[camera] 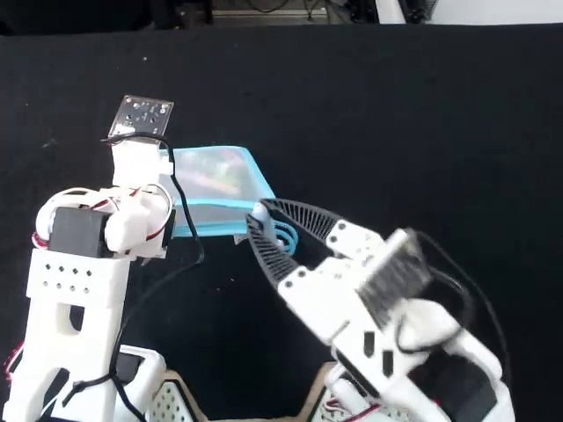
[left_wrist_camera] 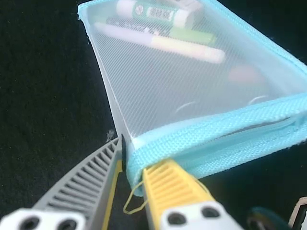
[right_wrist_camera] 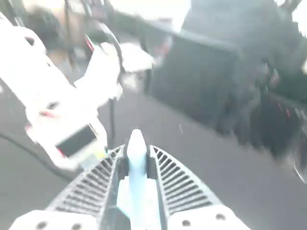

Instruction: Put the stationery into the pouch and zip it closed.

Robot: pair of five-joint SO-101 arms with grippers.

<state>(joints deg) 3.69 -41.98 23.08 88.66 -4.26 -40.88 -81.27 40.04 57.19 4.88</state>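
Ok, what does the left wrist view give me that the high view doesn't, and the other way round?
Left wrist view: a glue stick, a green marker and a pale pen lying inside the pouch, and the left claw pinching its corner. High view: the right claw at the pouch's corner, a pale blue pen between its fingers, above the black table. Both: the pale blue mesh pouch.

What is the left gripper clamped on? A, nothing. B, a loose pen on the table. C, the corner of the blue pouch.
C: in the left wrist view, the left gripper pinches a corner of the mesh pouch between its fingers.
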